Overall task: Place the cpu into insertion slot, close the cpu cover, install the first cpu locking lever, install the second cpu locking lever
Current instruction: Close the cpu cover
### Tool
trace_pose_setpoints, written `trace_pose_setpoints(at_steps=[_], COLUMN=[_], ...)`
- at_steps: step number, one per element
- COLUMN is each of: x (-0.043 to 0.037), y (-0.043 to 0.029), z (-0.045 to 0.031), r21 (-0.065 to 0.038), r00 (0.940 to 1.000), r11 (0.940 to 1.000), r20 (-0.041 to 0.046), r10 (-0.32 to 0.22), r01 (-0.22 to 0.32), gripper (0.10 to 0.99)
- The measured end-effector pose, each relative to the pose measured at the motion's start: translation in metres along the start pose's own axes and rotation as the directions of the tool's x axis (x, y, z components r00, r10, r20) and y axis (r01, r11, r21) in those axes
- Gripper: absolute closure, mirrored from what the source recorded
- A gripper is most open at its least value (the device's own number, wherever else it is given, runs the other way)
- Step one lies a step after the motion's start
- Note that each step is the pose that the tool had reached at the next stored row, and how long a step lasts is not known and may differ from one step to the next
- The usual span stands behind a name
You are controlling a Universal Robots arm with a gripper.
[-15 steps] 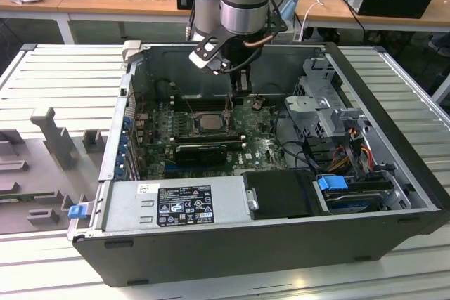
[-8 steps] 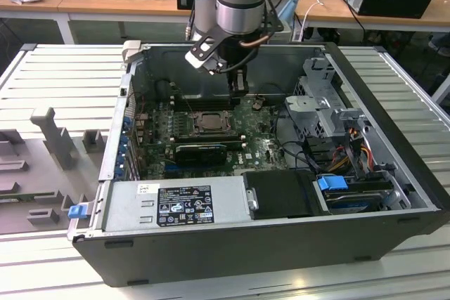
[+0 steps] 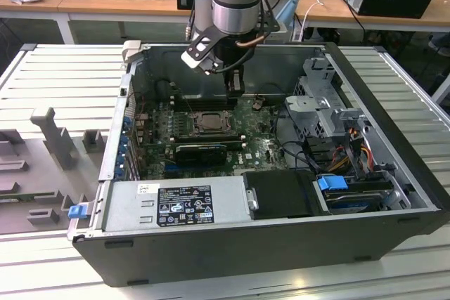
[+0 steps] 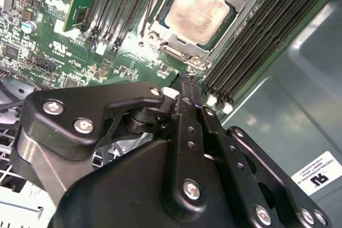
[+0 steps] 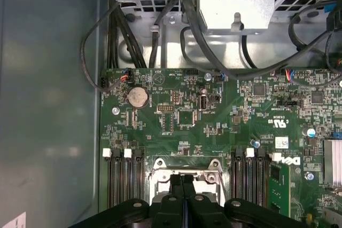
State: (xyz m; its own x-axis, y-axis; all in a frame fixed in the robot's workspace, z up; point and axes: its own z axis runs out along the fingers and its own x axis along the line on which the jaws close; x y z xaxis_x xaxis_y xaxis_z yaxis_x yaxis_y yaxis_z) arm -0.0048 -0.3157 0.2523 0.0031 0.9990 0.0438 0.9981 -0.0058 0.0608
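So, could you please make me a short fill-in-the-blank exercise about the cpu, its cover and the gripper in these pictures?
1. The circuit board around the cpu is ___ in colour.
2. The cpu cover lies flat over the cpu, so it is not open but ___.
3. The gripper is near one corner of the cover, with its two fingers pressed ___.

Missing words: green; closed; together.
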Motion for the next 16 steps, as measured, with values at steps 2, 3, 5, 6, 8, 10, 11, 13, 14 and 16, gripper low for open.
trace_pose_setpoints(at_steps=[2, 3, 5, 6, 8, 10, 11, 13, 14, 16], x=[0.0000, 0.0000, 0.0000, -0.0001, -0.0001, -0.0001, -0.0001, 0.0000, -0.0001, -0.0001], y=[-0.0027, -0.0034, -0.0049, -0.0056, -0.0068, -0.0087, -0.0095, -0.0110, -0.0117, -0.0141], z=[0.0000, 0.0001, 0.0003, 0.0004, 0.0005, 0.0006, 0.0006, 0.0006, 0.0005, 0.0005], r21=[0.000, 0.000, 0.000, 0.000, 0.000, 0.000, 0.000, 0.000, 0.000, 0.000], r00=[1.0000, 1.0000, 1.0000, 1.0000, 1.0000, 1.0000, 1.0000, 1.0000, 1.0000, 1.0000], r11=[1.0000, 1.0000, 1.0000, 1.0000, 1.0000, 1.0000, 1.0000, 1.0000, 1.0000, 1.0000], r20=[0.0000, -0.0001, 0.0000, -0.0001, -0.0001, -0.0001, -0.0002, -0.0003, -0.0002, -0.0005], r10=[0.000, 0.000, 0.000, 0.000, -0.001, -0.001, -0.001, -0.001, -0.001, -0.001], r01=[0.000, 0.000, 0.000, 0.000, 0.001, 0.001, 0.001, 0.001, 0.001, 0.001], gripper=[0.980, 0.980, 0.980, 0.980, 0.980, 0.980, 0.980, 0.980, 0.980, 0.980])
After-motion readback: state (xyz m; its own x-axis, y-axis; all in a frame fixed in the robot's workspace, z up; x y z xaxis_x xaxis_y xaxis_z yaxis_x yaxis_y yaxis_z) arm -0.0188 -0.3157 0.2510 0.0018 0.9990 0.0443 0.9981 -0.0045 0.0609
